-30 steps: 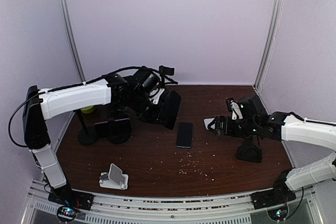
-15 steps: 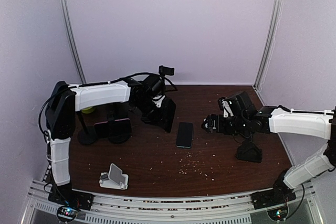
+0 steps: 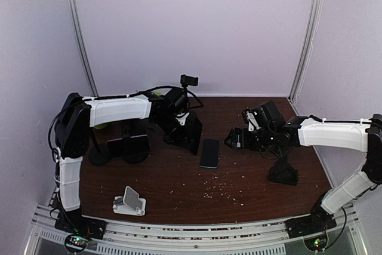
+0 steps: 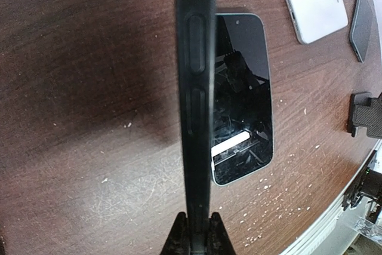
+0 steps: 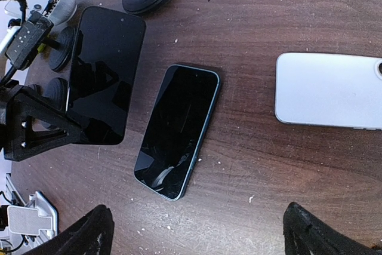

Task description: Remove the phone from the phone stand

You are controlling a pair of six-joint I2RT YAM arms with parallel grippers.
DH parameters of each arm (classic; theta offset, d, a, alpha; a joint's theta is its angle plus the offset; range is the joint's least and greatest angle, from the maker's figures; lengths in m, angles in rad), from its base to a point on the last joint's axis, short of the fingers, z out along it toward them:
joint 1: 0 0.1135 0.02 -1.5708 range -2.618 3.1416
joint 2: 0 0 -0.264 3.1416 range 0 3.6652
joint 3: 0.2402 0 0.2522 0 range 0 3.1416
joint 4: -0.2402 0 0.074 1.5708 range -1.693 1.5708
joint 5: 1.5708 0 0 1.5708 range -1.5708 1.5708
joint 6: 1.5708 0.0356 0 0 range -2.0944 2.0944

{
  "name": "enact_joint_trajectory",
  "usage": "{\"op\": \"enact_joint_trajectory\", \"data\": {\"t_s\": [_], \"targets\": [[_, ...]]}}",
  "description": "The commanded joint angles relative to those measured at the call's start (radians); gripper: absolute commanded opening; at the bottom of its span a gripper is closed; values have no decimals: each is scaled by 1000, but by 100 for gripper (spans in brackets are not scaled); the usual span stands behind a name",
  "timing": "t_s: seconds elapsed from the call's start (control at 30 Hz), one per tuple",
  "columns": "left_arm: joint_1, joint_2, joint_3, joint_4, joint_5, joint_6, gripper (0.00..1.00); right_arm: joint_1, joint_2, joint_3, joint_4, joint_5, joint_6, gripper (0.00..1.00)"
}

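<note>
Left claw (image 4: 197,238) is clamped tight on the black phone (image 4: 196,88), held edge-on over the worktop (image 4: 89,117). Right claw (image 3: 234,138) is spread wide, gripping nothing.

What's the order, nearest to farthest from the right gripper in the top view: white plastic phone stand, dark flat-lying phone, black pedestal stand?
From the right gripper:
1. dark flat-lying phone, just to its left.
2. black pedestal stand, to its right and nearer the front.
3. white plastic phone stand, far left at the front.
</note>
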Motion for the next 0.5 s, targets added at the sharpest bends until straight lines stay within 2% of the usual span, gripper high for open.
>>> {"op": "enact_joint_trajectory", "data": {"t_s": [0.0,0.3,0.47], "targets": [[6,9,-12,66,31,-17,0,0,4,22,-14,-5,-5,100],[6,18,-48,84,51,-43,4,0,11,18,-13,-17,2,100],[5,22,-59,91,62,-51,12,0,12,19,-15,-18,1,100]]}}
